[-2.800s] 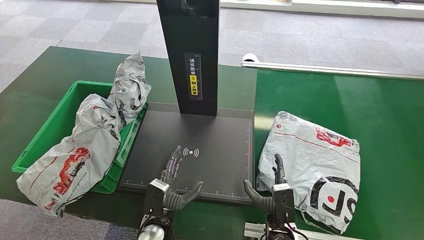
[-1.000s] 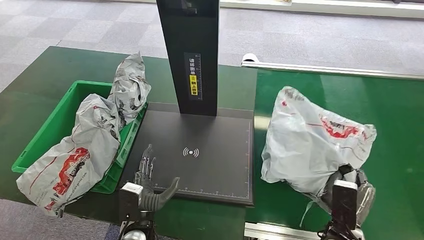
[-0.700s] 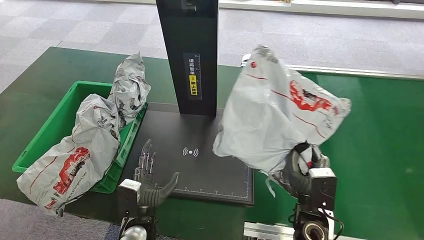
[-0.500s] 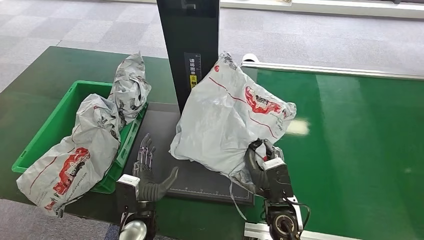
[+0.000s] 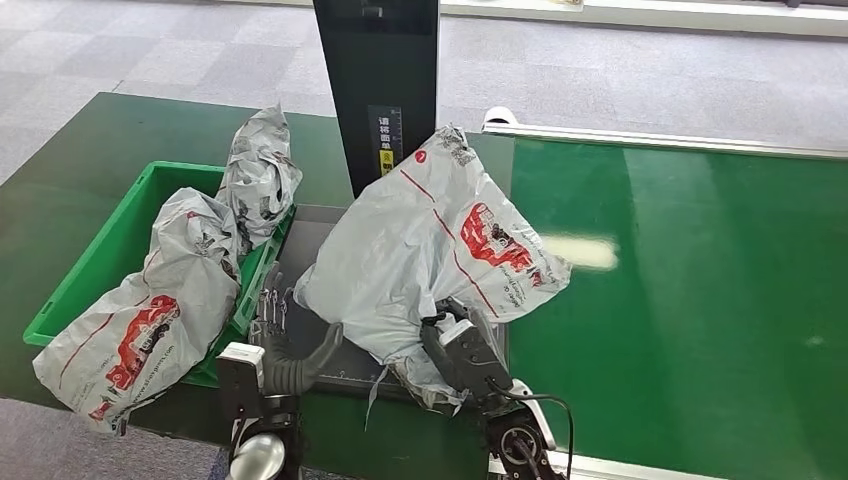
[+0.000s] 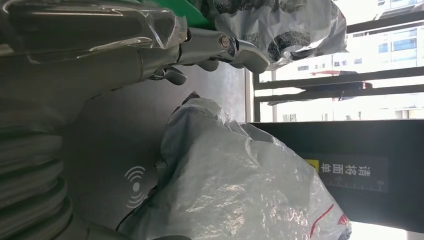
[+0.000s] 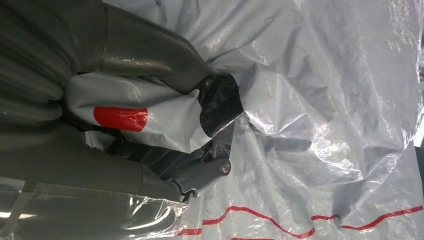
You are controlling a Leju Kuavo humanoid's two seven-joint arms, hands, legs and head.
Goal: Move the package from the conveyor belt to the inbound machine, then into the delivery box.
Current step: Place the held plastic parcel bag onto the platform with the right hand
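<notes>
Step in hand: the first leg of the task, I judge. The package is off the conveyor belt and is carried over the inbound machine, not yet laid flat on it.

Right hand [image 5: 455, 350]: at the lower middle of the head view. Its fingers [image 7: 212, 107] are clamped on a bunch of the plastic film at the near, lower corner of the package; the right wrist view shows the film crumpled between the thumb and the darker fingers.

Left hand [image 5: 275, 355]: at the lower left of the head view, by the near left corner of the scan plate. Its fingers [image 5: 268, 305] are apart and hold nothing. The bag's left edge is near them, but I cannot tell if it touches.

Package [image 5: 430, 250]: a grey courier bag with red print, in the middle of the head view. It rises up and away from the right hand's fingers and leans against the machine's column. Its lower part hides most of the plate.

Scan plate [image 6: 107, 150]: the dark flat base of the inbound machine, with a white wireless mark that the bag's edge just reaches.

Column [image 5: 378, 90]: black, upright, at the upper middle, with a yellow label.

Delivery box [image 5: 120, 235]: a green crate at the left of the frame, just beside the plate, with two grey bags [image 5: 185, 290] already in it.

Conveyor belt [image 5: 700, 290]: the green surface at the right.

Next move: probably to lower the bag flat on the plate and let go; the film is loose, so it may fold or slide.
</notes>
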